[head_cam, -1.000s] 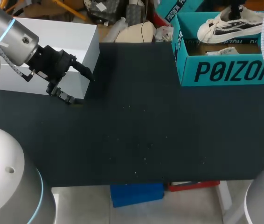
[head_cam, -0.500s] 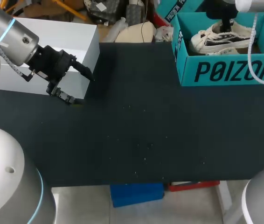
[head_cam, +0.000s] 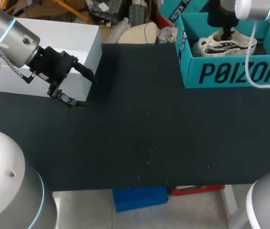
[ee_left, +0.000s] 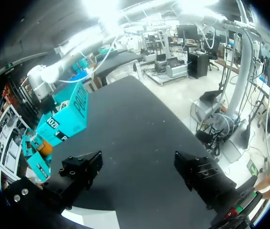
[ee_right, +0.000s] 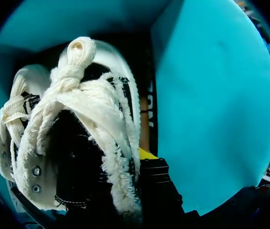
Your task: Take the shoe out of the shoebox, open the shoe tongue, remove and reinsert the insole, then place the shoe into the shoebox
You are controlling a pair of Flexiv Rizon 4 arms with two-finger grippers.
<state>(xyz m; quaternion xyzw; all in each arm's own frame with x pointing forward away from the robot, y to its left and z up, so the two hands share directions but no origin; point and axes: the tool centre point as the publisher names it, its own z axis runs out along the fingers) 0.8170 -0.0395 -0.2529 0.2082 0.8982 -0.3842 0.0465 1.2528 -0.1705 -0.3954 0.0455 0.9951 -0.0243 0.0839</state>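
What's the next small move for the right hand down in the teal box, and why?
Probably open the right hand and let go. The white-and-black canvas sneaker sits low inside the teal cardboard shoebox, its side wall pinched in that hand. Whether the sole touches the floor is hidden, so ease down first if unsure.

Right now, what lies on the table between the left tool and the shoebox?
Nothing: only bare dark table lies between the open left tool and the shoebox. The head view shows it; the left wrist view agrees.
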